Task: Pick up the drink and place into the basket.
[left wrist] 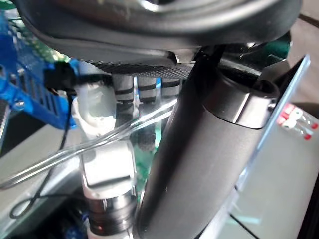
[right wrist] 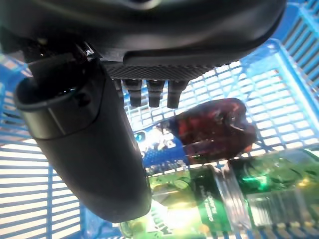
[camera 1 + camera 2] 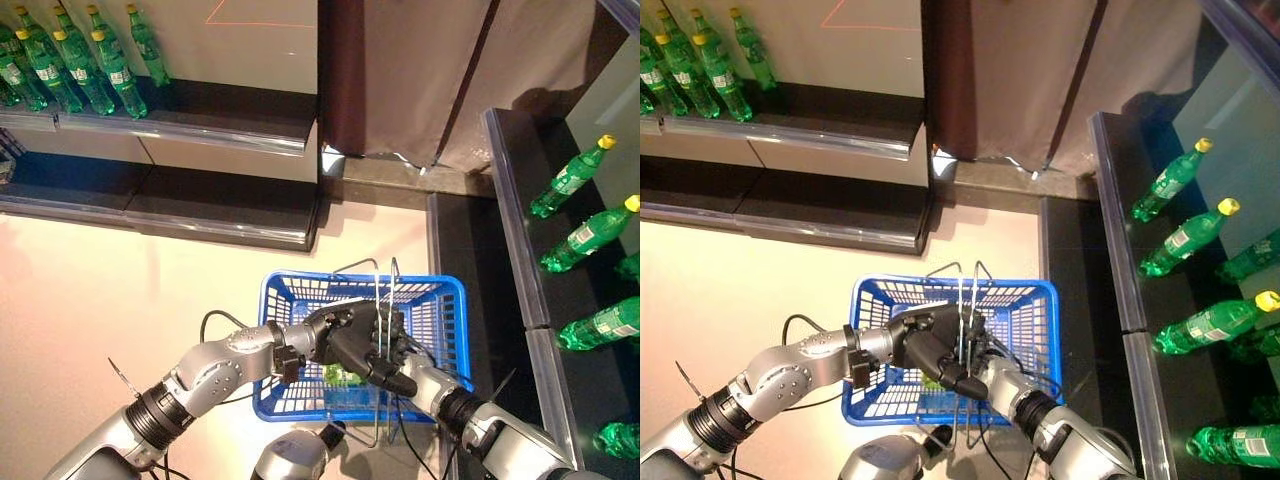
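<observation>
My left hand is shut on the thin wire handles of the blue basket and holds it up in front of me. In the left wrist view the handles pass under its curled fingers. My right hand is inside the basket, close beside the left hand, with open fingers just above the drinks. In the right wrist view a dark red drink with a blue label lies on the basket's floor beside a green bottle. The green bottle also shows between the hands.
Green bottles with yellow caps stand on a shelf at the far left. More green bottles stand on dark shelves along the right. A lower dark shelf and a brown curtain lie ahead.
</observation>
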You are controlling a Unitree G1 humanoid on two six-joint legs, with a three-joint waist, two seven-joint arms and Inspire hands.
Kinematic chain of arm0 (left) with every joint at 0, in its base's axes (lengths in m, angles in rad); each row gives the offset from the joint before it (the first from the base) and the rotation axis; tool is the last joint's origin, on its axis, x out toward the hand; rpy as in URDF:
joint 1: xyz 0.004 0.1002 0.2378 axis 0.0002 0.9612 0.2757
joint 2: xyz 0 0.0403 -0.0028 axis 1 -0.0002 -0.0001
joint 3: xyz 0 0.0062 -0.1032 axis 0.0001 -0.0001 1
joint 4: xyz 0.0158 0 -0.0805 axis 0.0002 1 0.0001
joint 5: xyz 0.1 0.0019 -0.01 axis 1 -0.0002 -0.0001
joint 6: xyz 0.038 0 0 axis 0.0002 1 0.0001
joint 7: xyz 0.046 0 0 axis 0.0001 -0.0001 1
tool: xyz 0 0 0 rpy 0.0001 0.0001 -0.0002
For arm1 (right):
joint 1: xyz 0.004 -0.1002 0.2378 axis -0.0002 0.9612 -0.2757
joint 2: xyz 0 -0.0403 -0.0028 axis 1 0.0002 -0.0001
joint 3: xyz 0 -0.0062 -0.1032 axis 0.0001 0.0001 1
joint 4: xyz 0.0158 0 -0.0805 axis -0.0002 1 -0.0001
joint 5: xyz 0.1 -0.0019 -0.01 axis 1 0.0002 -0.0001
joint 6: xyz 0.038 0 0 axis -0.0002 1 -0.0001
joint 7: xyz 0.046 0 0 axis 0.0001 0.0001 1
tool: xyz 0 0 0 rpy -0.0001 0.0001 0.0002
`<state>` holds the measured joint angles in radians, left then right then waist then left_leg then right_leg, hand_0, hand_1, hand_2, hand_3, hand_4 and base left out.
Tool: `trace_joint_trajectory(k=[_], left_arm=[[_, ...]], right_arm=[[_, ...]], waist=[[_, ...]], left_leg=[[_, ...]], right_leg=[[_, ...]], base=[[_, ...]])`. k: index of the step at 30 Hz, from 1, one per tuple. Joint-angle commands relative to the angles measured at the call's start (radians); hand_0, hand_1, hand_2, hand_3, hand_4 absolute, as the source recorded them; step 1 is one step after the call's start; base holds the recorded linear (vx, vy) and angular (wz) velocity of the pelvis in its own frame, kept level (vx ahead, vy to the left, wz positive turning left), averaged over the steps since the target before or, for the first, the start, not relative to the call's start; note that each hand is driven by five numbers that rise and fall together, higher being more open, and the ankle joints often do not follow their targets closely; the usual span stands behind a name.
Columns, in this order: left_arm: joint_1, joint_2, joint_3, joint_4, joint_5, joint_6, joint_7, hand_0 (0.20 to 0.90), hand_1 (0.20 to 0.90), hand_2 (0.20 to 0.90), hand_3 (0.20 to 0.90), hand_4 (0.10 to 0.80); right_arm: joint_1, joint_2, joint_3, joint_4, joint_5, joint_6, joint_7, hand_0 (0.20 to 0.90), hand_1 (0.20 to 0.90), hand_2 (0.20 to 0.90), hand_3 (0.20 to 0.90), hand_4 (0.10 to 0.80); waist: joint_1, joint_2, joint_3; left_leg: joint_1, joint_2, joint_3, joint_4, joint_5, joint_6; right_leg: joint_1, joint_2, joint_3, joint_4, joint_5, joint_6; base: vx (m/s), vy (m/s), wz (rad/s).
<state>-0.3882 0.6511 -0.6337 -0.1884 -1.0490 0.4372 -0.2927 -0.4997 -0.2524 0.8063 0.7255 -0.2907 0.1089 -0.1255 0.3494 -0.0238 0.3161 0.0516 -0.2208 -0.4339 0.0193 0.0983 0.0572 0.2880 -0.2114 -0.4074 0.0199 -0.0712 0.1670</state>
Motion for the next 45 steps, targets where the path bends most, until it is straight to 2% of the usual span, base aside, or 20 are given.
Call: trace_joint_trajectory(k=[1,3,4,6,11,14,19,24,31,34,39,42,45], left_arm=[[-0.009,-0.211,0.184,-0.175,-0.051,-0.302,-0.095,0.3,0.3,0.3,0.2,0.1],[0.005,-0.183,0.222,-0.169,-0.027,-0.31,-0.083,0.3,0.3,0.3,0.2,0.1],[0.018,-0.157,0.252,-0.161,-0.027,-0.32,-0.07,0.3,0.3,0.3,0.2,0.1],[0.037,-0.143,0.285,-0.147,-0.043,-0.324,-0.061,0.3,0.3,0.3,0.2,0.1],[0.128,-0.108,0.402,-0.101,-0.058,-0.388,-0.019,0.3,0.3,0.3,0.2,0.1],[0.153,-0.11,0.438,-0.074,-0.058,-0.421,-0.003,0.3,0.3,0.3,0.2,0.1],[0.166,-0.126,0.487,-0.025,-0.006,-0.462,0.027,0.3,0.3,0.3,0.2,0.1],[0.193,-0.163,0.55,0.084,0.051,-0.498,0.066,0.3,0.3,0.3,0.2,0.1],[0.264,-0.223,0.647,0.305,0.07,-0.601,0.149,0.3,0.3,0.3,0.2,0.1],[0.278,-0.255,0.689,0.418,0.052,-0.659,0.179,0.3,0.3,0.3,0.2,0.1],[0.29,-0.296,0.738,0.607,0.039,-0.746,0.234,0.3,0.3,0.3,0.2,0.1],[0.302,-0.318,0.751,0.68,0.027,-0.764,0.249,0.3,0.3,0.3,0.2,0.1],[0.32,-0.348,0.755,0.768,0.004,-0.748,0.264,0.3,0.3,0.3,0.2,0.1]], right_arm=[[0.01,0.005,0.0,-0.102,0.116,-0.044,-0.088,0.9,0.9,0.9,0.9,0.8],[0.044,-0.05,-0.023,-0.216,0.164,-0.044,-0.081,0.9,0.9,0.9,0.9,0.8],[0.079,-0.1,-0.046,-0.316,0.247,-0.046,-0.071,0.9,0.9,0.9,0.9,0.8],[0.129,-0.139,-0.089,-0.404,0.308,-0.064,-0.044,0.9,0.9,0.9,0.9,0.8],[0.335,-0.286,-0.288,-0.688,0.337,-0.194,0.115,0.9,0.9,0.9,0.9,0.8],[0.374,-0.315,-0.363,-0.738,0.375,-0.226,0.171,0.9,0.9,0.9,0.9,0.8],[0.384,-0.321,-0.439,-0.744,0.409,-0.256,0.193,0.9,0.9,0.9,0.9,0.8],[0.426,-0.278,-0.494,-0.713,0.432,-0.276,0.218,0.9,0.9,0.9,0.9,0.8],[0.507,-0.198,-0.532,-0.635,0.575,-0.221,0.304,0.9,0.9,0.9,0.9,0.8],[0.532,-0.16,-0.527,-0.576,0.613,-0.217,0.369,0.9,0.9,0.9,0.9,0.8],[0.564,-0.128,-0.528,-0.477,0.641,-0.229,0.392,0.9,0.9,0.9,0.9,0.8],[0.578,-0.116,-0.538,-0.438,0.654,-0.233,0.391,0.9,0.9,0.9,0.9,0.8],[0.597,-0.096,-0.558,-0.404,0.728,-0.215,0.37,0.9,0.9,0.9,0.9,0.8]], waist=[[0.005,0.004,-0.306],[-0.012,0.004,-0.303],[-0.03,0.004,-0.3],[-0.051,0.006,-0.297],[-0.152,0.015,-0.288],[-0.191,0.016,-0.283],[-0.24,0.016,-0.28],[-0.288,0.017,-0.282],[-0.338,0.014,-0.28],[-0.354,0.01,-0.277],[-0.375,0.003,-0.278],[-0.382,0.001,-0.277],[-0.393,0.001,-0.274]], left_leg=[[0.071,0.083,0.177,-0.046,-0.149,-0.019],[0.075,0.088,0.185,-0.048,-0.15,-0.021],[0.077,0.091,0.194,-0.048,-0.152,-0.022],[0.08,0.096,0.208,-0.051,-0.151,-0.023],[0.086,0.118,0.284,-0.061,-0.151,-0.028],[0.091,0.126,0.322,-0.064,-0.154,-0.034],[0.098,0.136,0.367,-0.066,-0.16,-0.041],[0.1,0.142,0.41,-0.067,-0.169,-0.044],[0.098,0.145,0.449,-0.056,-0.184,-0.042],[0.097,0.147,0.466,-0.049,-0.19,-0.042],[0.092,0.151,0.484,-0.034,-0.197,-0.045],[0.089,0.152,0.489,-0.03,-0.199,-0.046],[0.087,0.157,0.498,-0.024,-0.2,-0.047]], right_leg=[[-0.148,-0.004,0.028,0.094,0.029,-0.003],[-0.15,-0.002,0.041,0.088,0.033,-0.002],[-0.152,0.002,0.056,0.08,0.037,-0.001],[-0.153,0.009,0.073,0.07,0.041,-0.003],[-0.164,0.04,0.15,0.025,0.055,-0.003],[-0.169,0.057,0.19,0.003,0.063,-0.007],[-0.173,0.083,0.25,-0.025,0.071,-0.019],[-0.178,0.108,0.308,-0.057,0.08,-0.03],[-0.176,0.13,0.373,-0.093,0.091,-0.045],[-0.178,0.138,0.392,-0.094,0.09,-0.052],[-0.18,0.149,0.412,-0.097,0.09,-0.06],[-0.182,0.154,0.419,-0.097,0.09,-0.064],[-0.186,0.16,0.425,-0.093,0.091,-0.07]], base=[[-0.018,-0.061,0.0],[-0.029,-0.063,-0.04],[-0.034,-0.05,-0.05],[-0.05,-0.06,-0.15],[-0.058,-0.075,-0.49],[-0.036,-0.07,-0.58],[-0.017,-0.075,-0.47],[-0.009,-0.077,-0.43],[-0.002,-0.056,-0.34],[-0.002,-0.051,-0.33],[0.005,-0.046,-0.34],[0.003,-0.042,-0.14],[0.0,-0.044,-0.11]])
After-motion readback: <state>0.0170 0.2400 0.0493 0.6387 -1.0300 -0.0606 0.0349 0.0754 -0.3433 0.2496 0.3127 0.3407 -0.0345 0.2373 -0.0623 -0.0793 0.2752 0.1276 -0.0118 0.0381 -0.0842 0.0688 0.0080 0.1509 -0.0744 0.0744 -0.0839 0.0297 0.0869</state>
